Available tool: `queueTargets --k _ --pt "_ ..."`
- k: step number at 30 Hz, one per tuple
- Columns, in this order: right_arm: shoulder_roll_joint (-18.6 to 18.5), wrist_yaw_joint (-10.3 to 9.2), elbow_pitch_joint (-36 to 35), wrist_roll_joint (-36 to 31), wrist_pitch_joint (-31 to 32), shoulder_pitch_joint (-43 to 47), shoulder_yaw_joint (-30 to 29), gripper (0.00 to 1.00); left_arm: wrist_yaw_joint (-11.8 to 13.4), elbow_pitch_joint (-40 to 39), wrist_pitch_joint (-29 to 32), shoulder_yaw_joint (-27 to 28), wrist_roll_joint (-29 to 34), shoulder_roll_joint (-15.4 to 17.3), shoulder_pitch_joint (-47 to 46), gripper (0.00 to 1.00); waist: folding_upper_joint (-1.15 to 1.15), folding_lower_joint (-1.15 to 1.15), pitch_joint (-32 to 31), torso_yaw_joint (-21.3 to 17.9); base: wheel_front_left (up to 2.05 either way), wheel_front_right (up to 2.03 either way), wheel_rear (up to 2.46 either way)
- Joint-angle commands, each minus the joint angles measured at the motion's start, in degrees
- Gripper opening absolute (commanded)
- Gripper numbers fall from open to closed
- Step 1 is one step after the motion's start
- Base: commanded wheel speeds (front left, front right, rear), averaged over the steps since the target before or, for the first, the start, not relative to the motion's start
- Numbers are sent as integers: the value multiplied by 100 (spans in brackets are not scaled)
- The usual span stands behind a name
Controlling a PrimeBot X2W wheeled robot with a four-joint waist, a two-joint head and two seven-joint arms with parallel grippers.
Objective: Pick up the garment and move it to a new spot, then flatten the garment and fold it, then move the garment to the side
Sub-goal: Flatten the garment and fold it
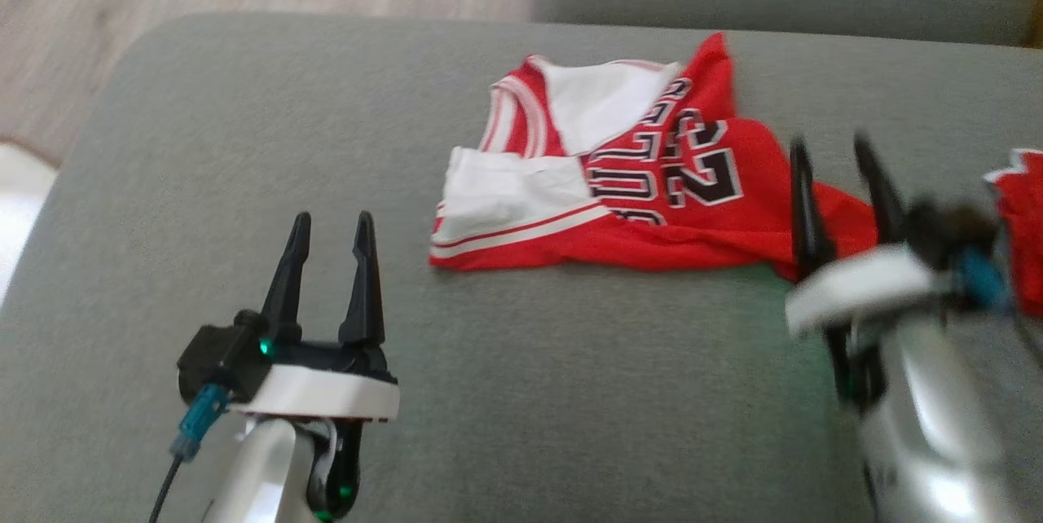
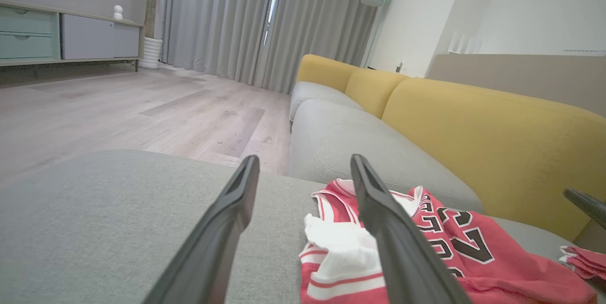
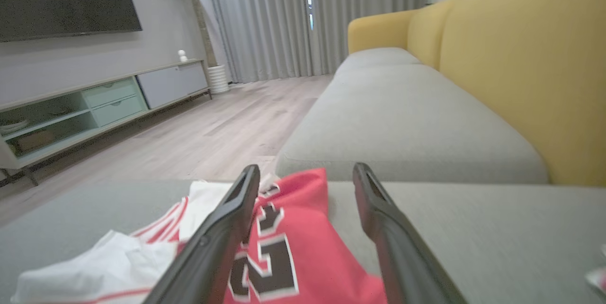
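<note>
Jersey point(image 1: 652, 181) is lying crumpled on the grey cushion point(image 1: 244, 140); left gripper point(image 1: 334, 221) and right gripper point(image 1: 831, 147) are hovering nearside, both spread wide and empty

Left tool point(image 1: 332, 218): two dark fingers stand upright in the head view, spread wide and roughly parallel. Just behind them sit a black housing with a green light, then the left wrist collar point(image 1: 318, 397), white, then the silver left forearm point(image 1: 261, 466). A blue plug point(image 1: 198, 417) hangs off the housing's left flank.

Right tool point(image 1: 831, 144): jaws apart, fingers leaning slightly left; outline blurred. Behind it are the white right wrist collar point(image 1: 864, 283) and the silver right forearm point(image 1: 929, 425). It sits further forward than the left tool, well apart from it.
</note>
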Motion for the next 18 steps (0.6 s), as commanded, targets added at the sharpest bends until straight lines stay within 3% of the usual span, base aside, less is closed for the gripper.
queueTargets --k 1,6,11,18 --pt "113 -5 -344 14 -75 145 78 100 -17 -147 -55 230 62 22 -97 100 0 1 -184 -292 0 0 0" --pt "200 -5 -1056 -37 -76 1138 105 100 -70 -41 -55 330 151 30 -101 100 0 1 -131 -605 0 0 0" --pt "211 -5 -1569 -136 61 1183 -92 100 -64 263 21 385 234 129 -317 100 0 1 43 -862 0 0 0" --pt "213 -5 -2010 -26 234 1191 -153 100 45 1125 802 435 266 380 -1320 100 0 1 518 -1108 0 0 0"
